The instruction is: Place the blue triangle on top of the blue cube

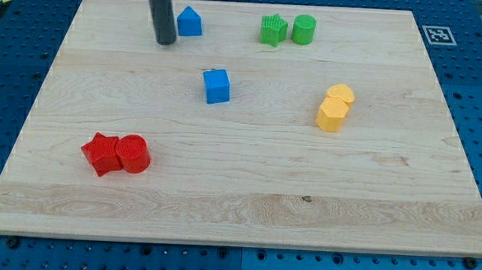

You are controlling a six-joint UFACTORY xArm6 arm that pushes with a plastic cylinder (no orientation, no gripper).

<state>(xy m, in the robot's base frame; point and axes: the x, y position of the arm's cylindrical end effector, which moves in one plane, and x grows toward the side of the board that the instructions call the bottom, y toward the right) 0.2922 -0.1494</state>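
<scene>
The blue triangle lies near the view's top, left of centre. The blue cube lies below it and a little to the right, a clear gap between them. My tip is at the end of the dark rod, just left of the blue triangle and slightly below it, close to it but apart. It stands up and to the left of the blue cube.
A green star and a green cylinder touch at the view's top. Two yellow blocks sit together at the right. A red star and a red cylinder touch at the lower left. The wooden board lies on a blue perforated table.
</scene>
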